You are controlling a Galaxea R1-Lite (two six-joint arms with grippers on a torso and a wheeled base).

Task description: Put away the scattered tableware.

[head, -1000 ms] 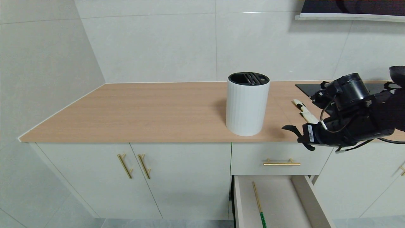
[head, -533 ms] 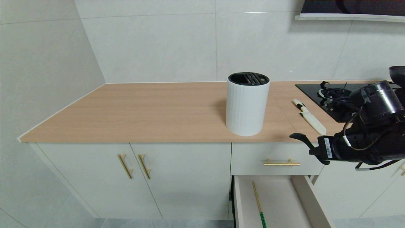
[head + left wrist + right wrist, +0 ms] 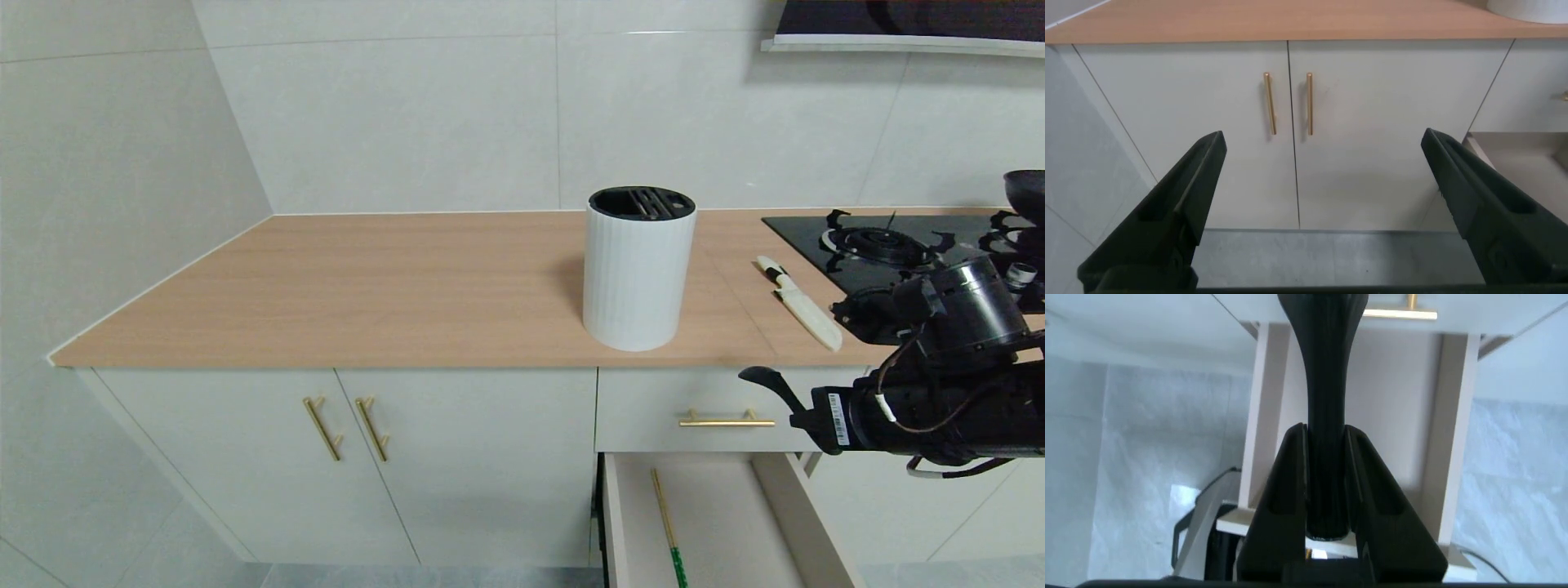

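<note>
Where the pale wooden desk (image 3: 367, 286) runs up to the black gas hob (image 3: 890, 245), a cream-coloured knife (image 3: 798, 302) lies flat, near the white ribbed cylindrical holder (image 3: 638, 278). The right tool (image 3: 763, 380) hangs before the desk edge, above the open white drawer (image 3: 784, 506), fingers pressed together on a black utensil. A green-tipped wooden chopstick (image 3: 665, 518) lies in that drawer. The left tool (image 3: 1323, 143) gapes wide, empty, facing white cupboard doors (image 3: 1372, 122).
</note>
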